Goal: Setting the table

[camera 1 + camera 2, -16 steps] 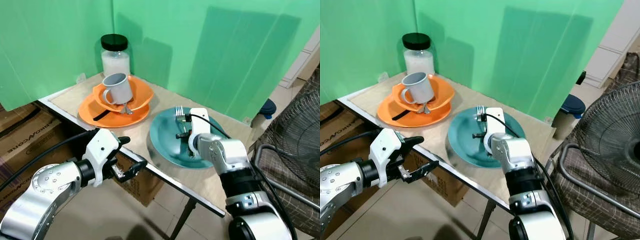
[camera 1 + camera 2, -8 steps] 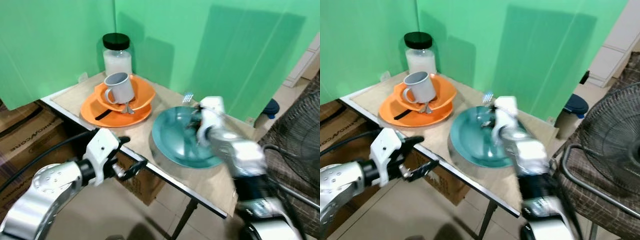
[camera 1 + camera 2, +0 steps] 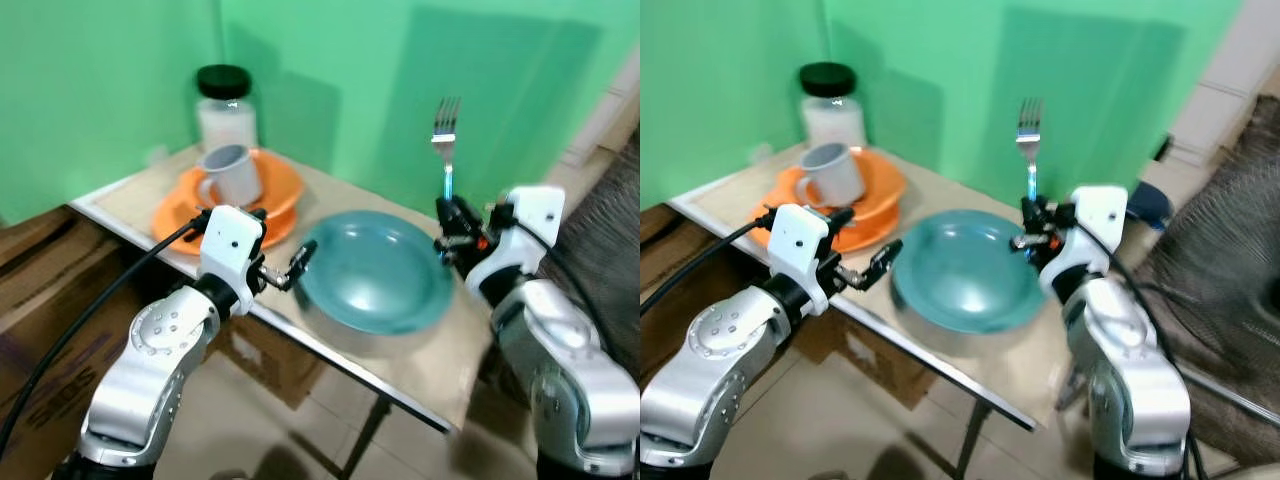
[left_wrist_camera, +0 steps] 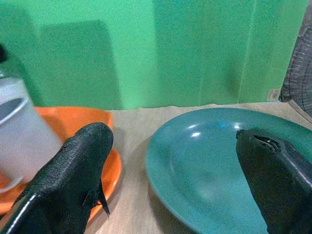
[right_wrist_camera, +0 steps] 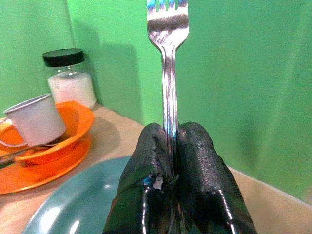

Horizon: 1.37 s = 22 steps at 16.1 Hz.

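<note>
Right gripper [image 3: 447,228] now clamps fork [image 3: 445,140] upright, lifted off teal plate [image 3: 375,270]; plate freed. Left gripper [image 3: 282,272] wide open, empty, near plate's left rim.

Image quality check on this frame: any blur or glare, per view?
Left and right eye views: soft motion blur throughout, fork tines smeared. Left wrist view: near fingers out of focus, small highlights on the teal plate. Right wrist view: sharp, glare on the fork neck, right gripper crisp.

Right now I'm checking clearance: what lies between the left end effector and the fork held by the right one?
The teal plate lies between the open left end effector and the fork held upright in the right end effector, seen in both eye views.
</note>
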Available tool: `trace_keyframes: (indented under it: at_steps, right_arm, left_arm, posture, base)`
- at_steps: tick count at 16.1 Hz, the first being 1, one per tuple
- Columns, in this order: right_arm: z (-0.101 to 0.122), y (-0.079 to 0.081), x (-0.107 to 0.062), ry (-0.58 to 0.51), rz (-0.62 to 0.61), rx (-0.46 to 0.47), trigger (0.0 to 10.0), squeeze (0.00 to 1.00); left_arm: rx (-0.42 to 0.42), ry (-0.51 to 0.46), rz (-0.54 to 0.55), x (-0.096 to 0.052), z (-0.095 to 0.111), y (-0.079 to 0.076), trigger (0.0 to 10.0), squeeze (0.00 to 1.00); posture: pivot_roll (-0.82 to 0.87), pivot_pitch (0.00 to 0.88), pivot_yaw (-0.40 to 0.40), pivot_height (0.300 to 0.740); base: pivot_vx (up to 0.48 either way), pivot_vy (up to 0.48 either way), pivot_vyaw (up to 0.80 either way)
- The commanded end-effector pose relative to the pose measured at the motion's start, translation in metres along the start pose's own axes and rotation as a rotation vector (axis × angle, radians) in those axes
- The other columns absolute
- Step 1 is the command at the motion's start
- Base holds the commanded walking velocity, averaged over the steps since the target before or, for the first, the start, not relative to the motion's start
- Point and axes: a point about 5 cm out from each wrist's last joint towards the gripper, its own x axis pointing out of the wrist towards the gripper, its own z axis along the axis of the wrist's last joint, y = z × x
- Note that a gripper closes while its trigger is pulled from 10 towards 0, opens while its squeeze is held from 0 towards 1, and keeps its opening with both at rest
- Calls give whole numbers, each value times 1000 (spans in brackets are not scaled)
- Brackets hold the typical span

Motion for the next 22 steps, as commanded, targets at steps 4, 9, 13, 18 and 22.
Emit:
trace_keyframes:
  at_steps: [4, 9, 13, 18, 22]
  right_arm:
    - [-4, -6, -7, -8, -109, -24, 10000, 0]
    - [-3, -5, -3, -39, -127, -76, 10000, 0]
    - [-6, -11, -4, -28, -173, -41, 10000, 0]
    - [-14, -10, -2, 9, -205, -46, 10000, 0]
    - [-19, -15, -3, 38, -272, -24, 10000, 0]
  left_arm:
    - [7, 16, 85, -3, -3, 2, 10000, 0]
    - [38, 14, 126, -6, -3, 5, 10000, 0]
    - [39, 2, 159, -8, -1, 6, 10000, 0]
    - [33, -12, 214, -6, 1, 15, 10000, 0]
    - [37, -8, 215, -4, 0, 17, 10000, 0]
  posture:
    - [99, 0, -85, 740]
    - [119, 0, -107, 740]
    - [125, 0, -108, 740]
    - [111, 0, -98, 740]
    - [101, 0, -89, 740]
  base:
    - [0, 0, -786]
    - [0, 0, -788]
    - [0, 0, -791]
    - [0, 0, -800]
    - [0, -366, -800]
